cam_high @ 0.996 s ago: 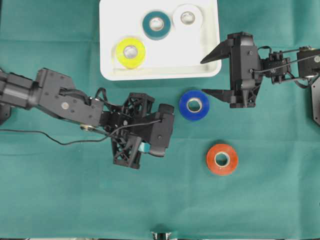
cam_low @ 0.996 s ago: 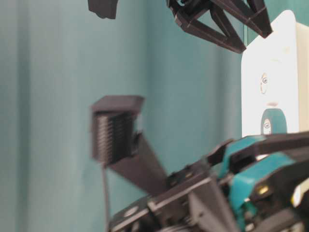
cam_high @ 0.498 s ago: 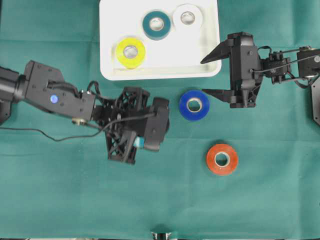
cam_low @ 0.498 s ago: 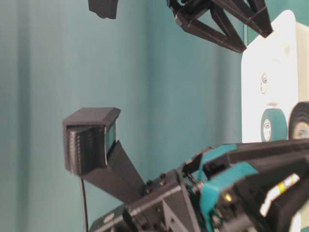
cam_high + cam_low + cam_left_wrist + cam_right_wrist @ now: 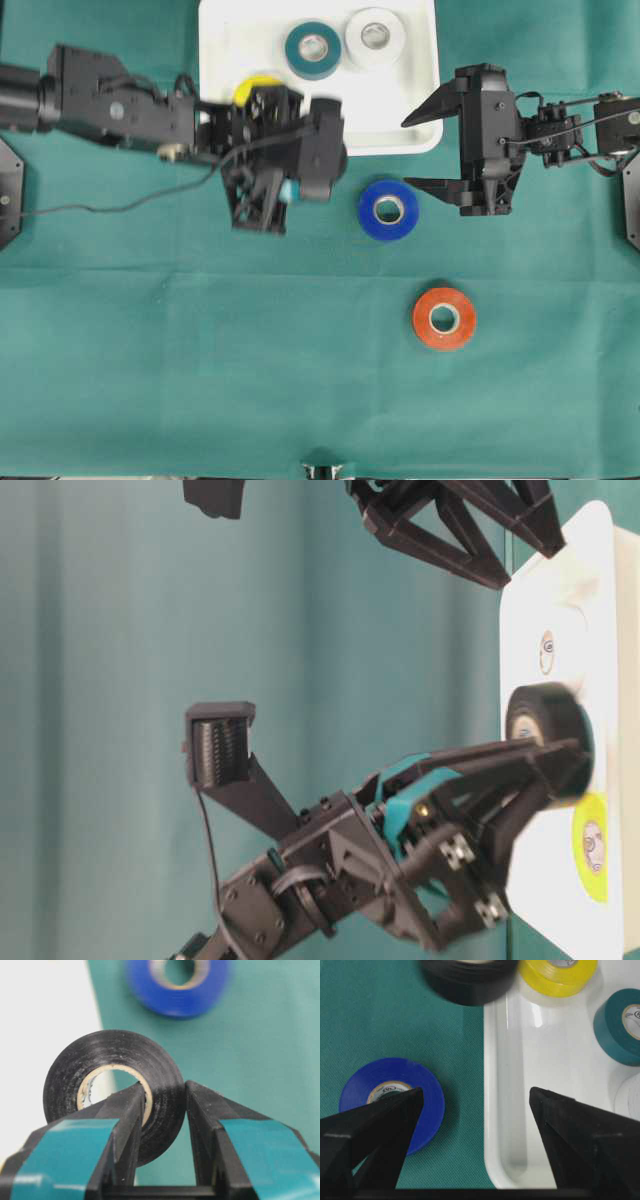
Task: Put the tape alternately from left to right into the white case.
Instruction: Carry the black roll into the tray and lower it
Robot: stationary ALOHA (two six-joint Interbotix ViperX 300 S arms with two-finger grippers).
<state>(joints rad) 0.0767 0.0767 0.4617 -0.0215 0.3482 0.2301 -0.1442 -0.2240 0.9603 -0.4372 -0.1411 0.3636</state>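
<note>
My left gripper (image 5: 165, 1091) is shut on the black tape (image 5: 65, 1085), one finger through its pale core and one outside the roll. In the overhead view this gripper (image 5: 338, 152) hangs over the front rim of the white case (image 5: 400, 100). It partly hides the yellow tape (image 5: 255, 88). The teal tape (image 5: 313, 48) and white tape (image 5: 374, 35) lie in the case's far part. On the cloth lie the blue tape (image 5: 388, 210) and the orange-red tape (image 5: 444, 318). My right gripper (image 5: 407, 153) stands open beside the case's right front corner, above the blue tape (image 5: 390, 1072), holding nothing.
A green cloth (image 5: 150, 350) covers the table. The left arm's cable (image 5: 100, 210) trails over the cloth on the left. From table level the black tape (image 5: 545, 725) hangs just above the case's rim (image 5: 520, 610).
The left arm has swung from the middle of the cloth up to the case's front edge, carrying the black tape. The right arm and the other rolls have not moved.
</note>
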